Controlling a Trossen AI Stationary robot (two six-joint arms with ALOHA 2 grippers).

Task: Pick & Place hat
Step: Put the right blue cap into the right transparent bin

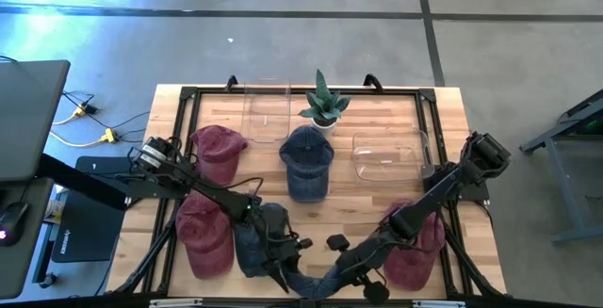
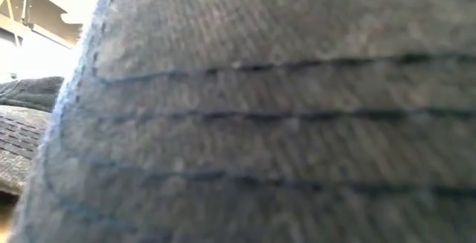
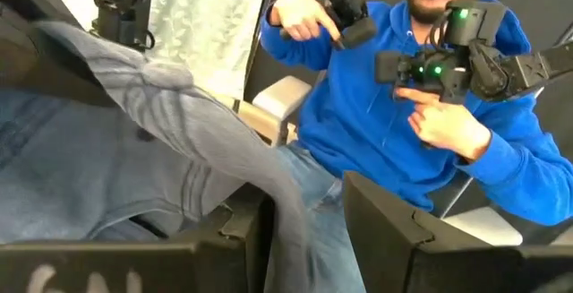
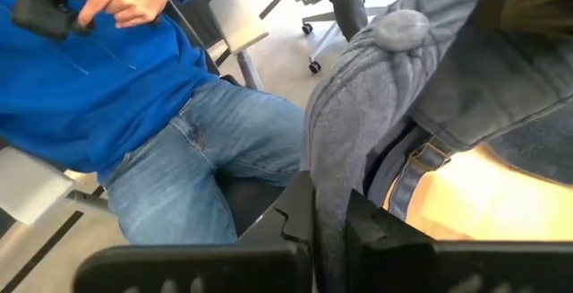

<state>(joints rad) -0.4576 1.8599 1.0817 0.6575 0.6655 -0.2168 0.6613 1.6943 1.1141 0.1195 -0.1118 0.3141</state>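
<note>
Centrally, the right gripper [image 4: 329, 230] pinches the blue hat [image 1: 283, 251]; the left gripper [image 3: 309, 239] is narrowly parted around it; denim fills the low view; red hats [image 1: 205, 233] flank it.

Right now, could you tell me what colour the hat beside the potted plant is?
Dark denim blue hat, clearest in the high view.

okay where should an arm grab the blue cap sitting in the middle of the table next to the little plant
The blue cap lies flat, crown toward the plant, brim toward the table's front. Pinching the brim's front edge from straight above looks best: it is thin, stiff and free of neighbours.
</note>
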